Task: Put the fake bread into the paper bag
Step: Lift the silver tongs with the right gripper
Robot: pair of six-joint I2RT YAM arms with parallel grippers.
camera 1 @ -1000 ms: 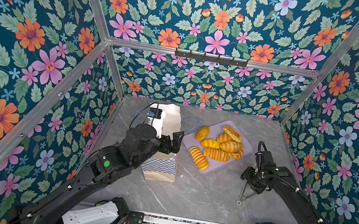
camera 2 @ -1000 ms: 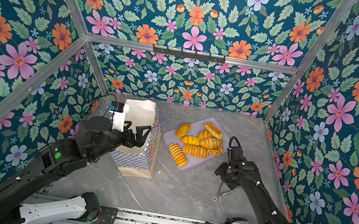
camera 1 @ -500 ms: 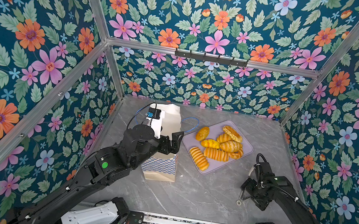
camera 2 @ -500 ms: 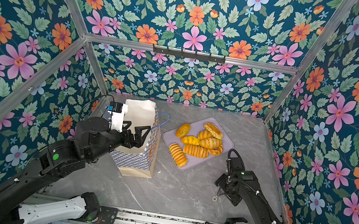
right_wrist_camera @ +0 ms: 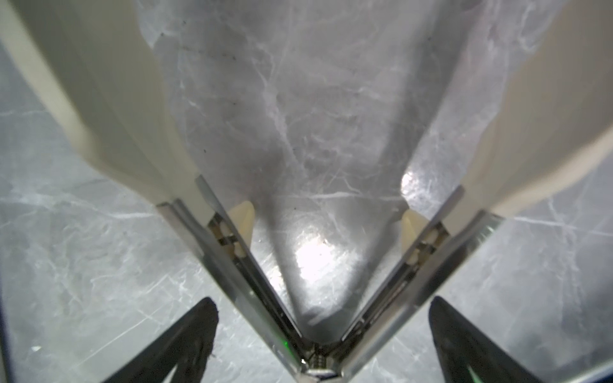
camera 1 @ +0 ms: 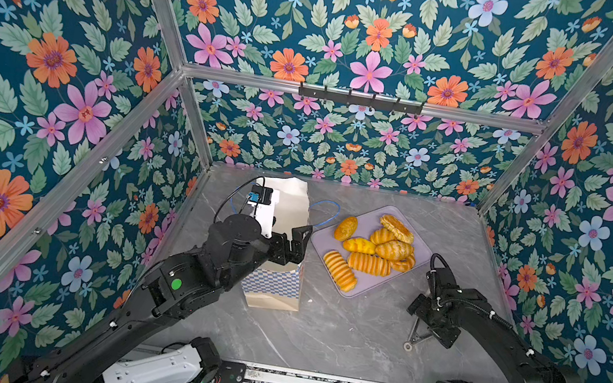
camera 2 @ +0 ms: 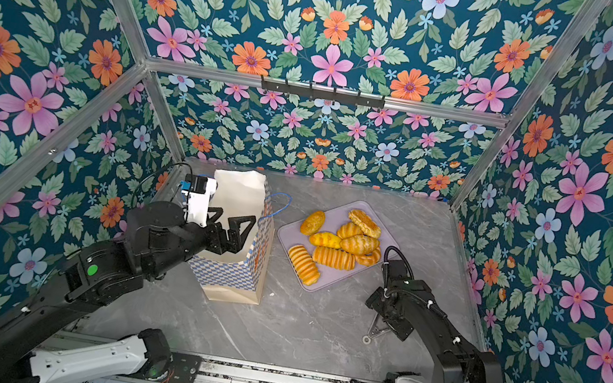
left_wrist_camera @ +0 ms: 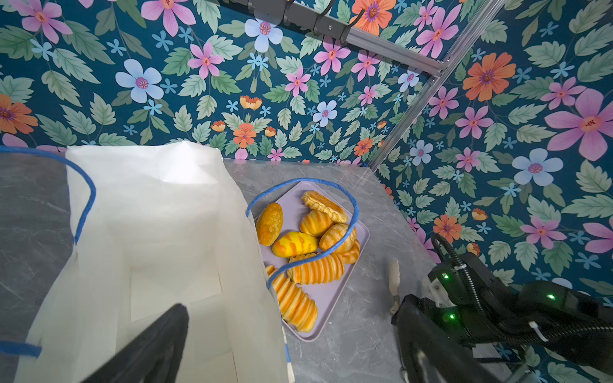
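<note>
Hovering over the paper bag (camera 2: 234, 275), back-left on the surface (camera 2: 293, 333), the left gripper (camera 2: 230, 226) spreads empty jaws wide; the right gripper (right_wrist_camera: 321, 300) likewise, straddling tongs (right_wrist_camera: 252, 282) ungripped. On the adjacent tray (camera 2: 333, 273) lies the fake bread (camera 2: 334, 257).

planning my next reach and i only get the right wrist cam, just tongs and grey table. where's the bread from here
observer: the fake bread lies on a lavender tray, farther toward the back wall than your tongs
operator: where's the bag
observer: the paper bag stands upright left of the tray, mouth open
operator: what's the left arm doing
observer: the left gripper is open, held above the bag's mouth
</note>
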